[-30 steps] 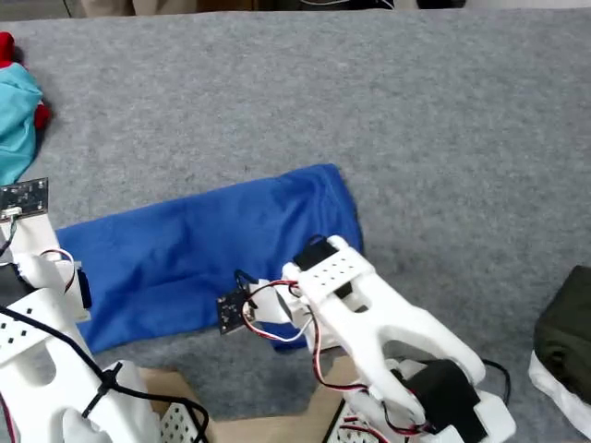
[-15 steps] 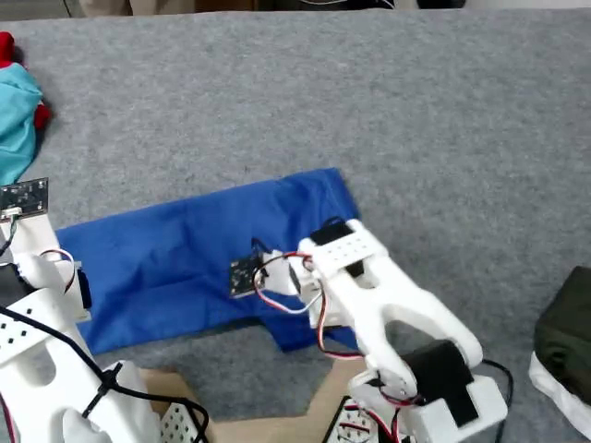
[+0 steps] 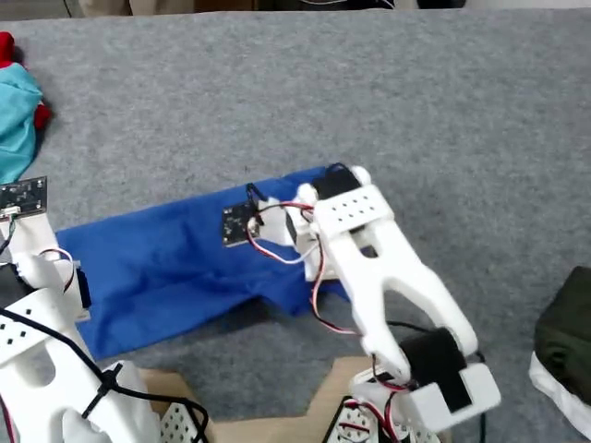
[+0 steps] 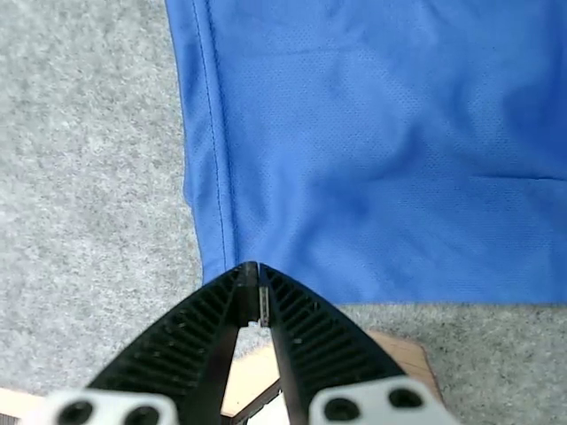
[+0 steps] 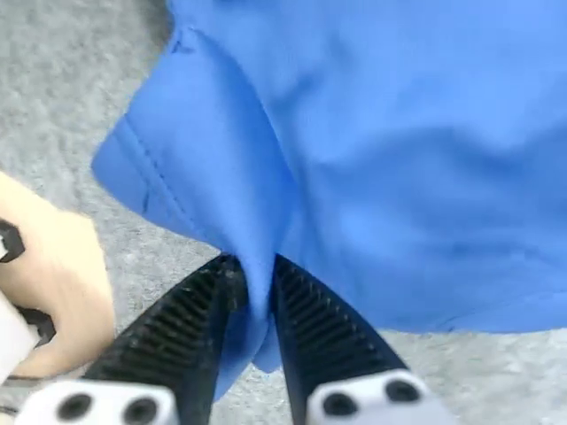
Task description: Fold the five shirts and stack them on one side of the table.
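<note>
The grey table (image 3: 443, 101) holds the blue shirt (image 3: 166, 258), spread along its front. The right gripper (image 5: 254, 264) pinches a fold of the shirt's hem, and its arm covers that end. The left gripper (image 4: 257, 267) is closed at the opposite corner; I cannot tell whether it holds cloth. A dark green garment (image 3: 565, 323) and a teal garment (image 3: 17, 120) lie at opposite edges.
</note>
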Motion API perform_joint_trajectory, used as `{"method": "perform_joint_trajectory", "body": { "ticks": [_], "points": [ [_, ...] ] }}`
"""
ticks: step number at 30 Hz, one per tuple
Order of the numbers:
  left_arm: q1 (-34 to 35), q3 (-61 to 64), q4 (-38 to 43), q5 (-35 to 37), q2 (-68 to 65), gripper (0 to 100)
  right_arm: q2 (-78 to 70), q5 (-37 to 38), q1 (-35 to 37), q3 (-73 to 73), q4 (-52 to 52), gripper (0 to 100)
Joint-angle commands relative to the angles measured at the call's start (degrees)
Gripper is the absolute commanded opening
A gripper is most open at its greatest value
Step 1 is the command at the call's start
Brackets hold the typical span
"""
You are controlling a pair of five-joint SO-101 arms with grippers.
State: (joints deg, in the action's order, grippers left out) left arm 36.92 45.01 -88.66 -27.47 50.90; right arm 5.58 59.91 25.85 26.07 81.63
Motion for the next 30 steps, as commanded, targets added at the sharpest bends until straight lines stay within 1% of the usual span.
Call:
{"method": "perform_joint_trajectory", "body": {
  "ticks": [1,5,16,19,23,30],
  "points": [
    [0.7,-2.55,-0.35,0.18,0.92,2,-3.3,1.32,0.84,-6.9,1.41,0.5],
    [0.79,-2.37,-0.35,0.18,0.92,2,-9.45,2.29,0.75,-13.76,2.11,0.5],
    [0.79,-2.37,-0.44,0.18,0.92,2,-27.47,6.33,1.71,-39.87,11.69,0.5],
    [0.62,-2.55,-2.2,0.18,0.92,2,-32.48,7.12,2.51,-45.49,13.89,0.5],
    [0.7,-2.29,-2.73,0.18,0.92,2,-37.32,7.3,3.12,-51.91,15.21,0.5],
    [0.79,-2.37,-2.73,0.18,0.92,2,-41.45,7.47,3.65,-58.51,15.21,0.5]
  ]
}}
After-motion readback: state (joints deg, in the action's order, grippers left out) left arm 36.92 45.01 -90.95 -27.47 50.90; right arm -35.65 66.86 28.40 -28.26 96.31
